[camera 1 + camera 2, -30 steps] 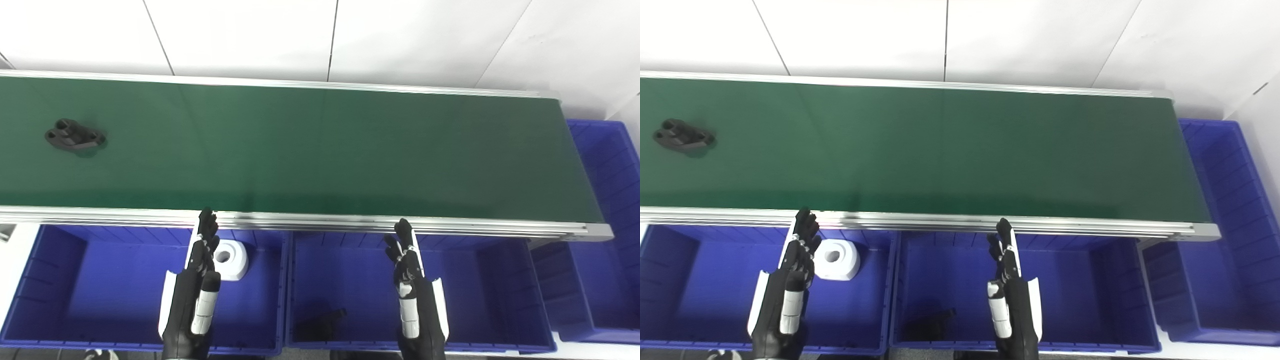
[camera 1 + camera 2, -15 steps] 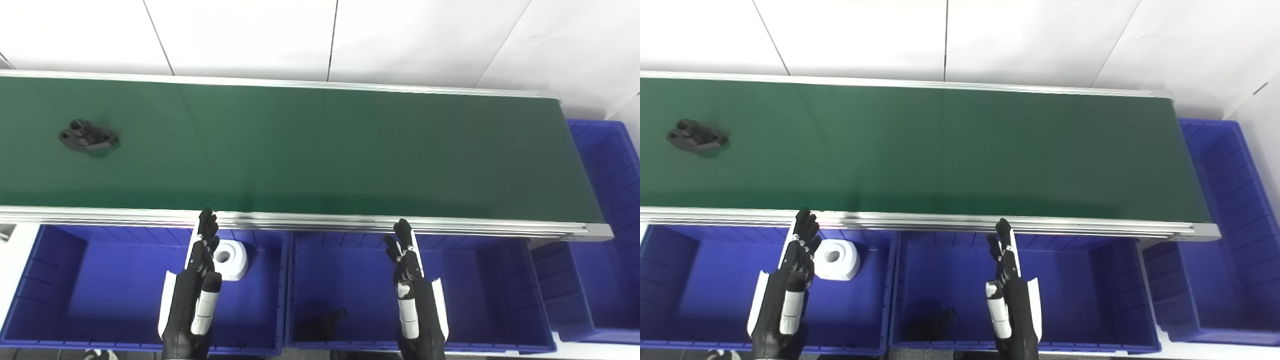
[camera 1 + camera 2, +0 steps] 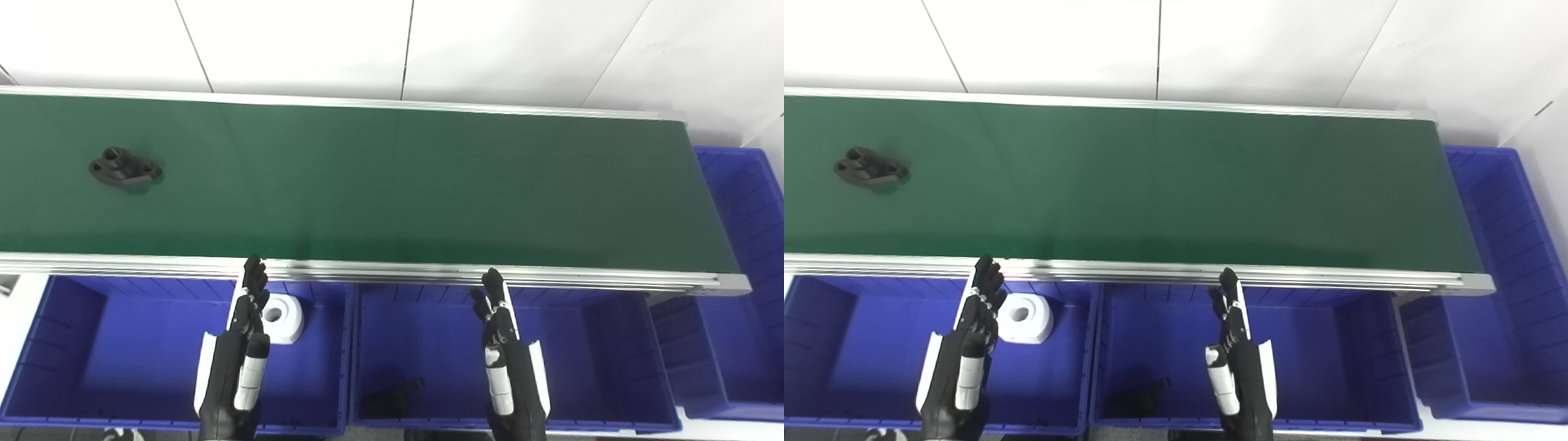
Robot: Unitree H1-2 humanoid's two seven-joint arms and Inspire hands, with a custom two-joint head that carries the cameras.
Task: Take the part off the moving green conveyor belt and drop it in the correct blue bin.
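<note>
A black part [image 3: 125, 173] with round holes lies on the green conveyor belt [image 3: 392, 184] near its left end. My left hand [image 3: 242, 343] hovers open over the left blue bin [image 3: 73, 349], fingers pointing toward the belt's near rail. My right hand [image 3: 505, 355] hangs open over the middle blue bin [image 3: 600, 349], holding nothing. Both hands are well apart from the part, below and to its right.
A white ring-shaped part [image 3: 283, 317] rests in the left bin beside my left hand. A black part [image 3: 392, 395] lies in the middle bin. A third blue bin [image 3: 747, 275] stands at the belt's right end. The aluminium rail [image 3: 392, 269] borders the belt's near side.
The black part has travelled to the right along the belt. Both hands have stayed where they were.
</note>
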